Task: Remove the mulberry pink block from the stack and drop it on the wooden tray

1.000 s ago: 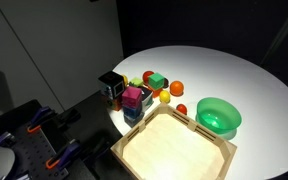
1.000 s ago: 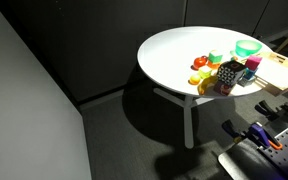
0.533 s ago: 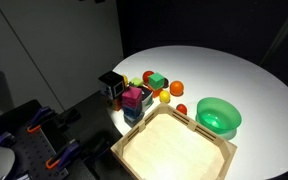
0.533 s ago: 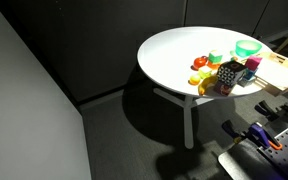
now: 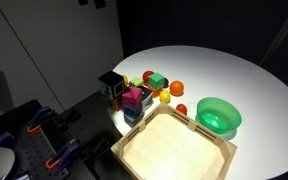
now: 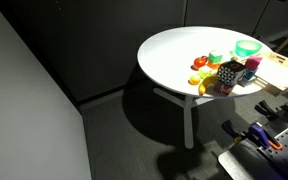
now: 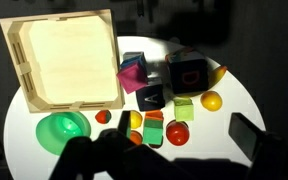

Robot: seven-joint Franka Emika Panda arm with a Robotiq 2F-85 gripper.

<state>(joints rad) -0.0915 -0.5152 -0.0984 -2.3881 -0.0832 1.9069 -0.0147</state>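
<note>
**Pink block on its stack, beside the tray's corner; jaws open**

Round table point(image 5: 224, 75), smooth matte white top, dark room around it.

The wooden tray point(image 5: 174, 145) is on the near side: pale, unfinished-looking wood, square, shallow, with a raised slatted rim. Its flat floor is bare. In the wrist view it fills the upper left point(image 7: 64, 60).

The mulberry pink block point(image 5: 132, 97) is a small magenta cube with crisp edges. It sits on top of the stack point(image 5: 133, 106), over a blue cube point(image 5: 134, 114). The stack stands on the tabletop just beside the tray's far-left rim, outside it. From the wrist view the pink block point(image 7: 134, 75) looks turned slightly askew and lies just right of the tray's rim.

Left of the stack is a black cube point(image 5: 111, 85) with coloured markings on its faces.

Farther back there is loose clutter: a green cube point(image 5: 156, 80), an orange ball point(image 5: 176, 88), a yellow ball point(image 5: 164, 96) and a red ball point(image 5: 181, 109). The balls are glossy.

The green bowl point(image 5: 219, 117) is round, translucent-looking plastic. It stands right of the blocks, near the tray's far-right edge.

The gripper point(image 7: 184, 160) shows only as a dark blurred mass along the lower edge of the wrist view, well apart from the blocks. The jaws are fully apart.
</note>
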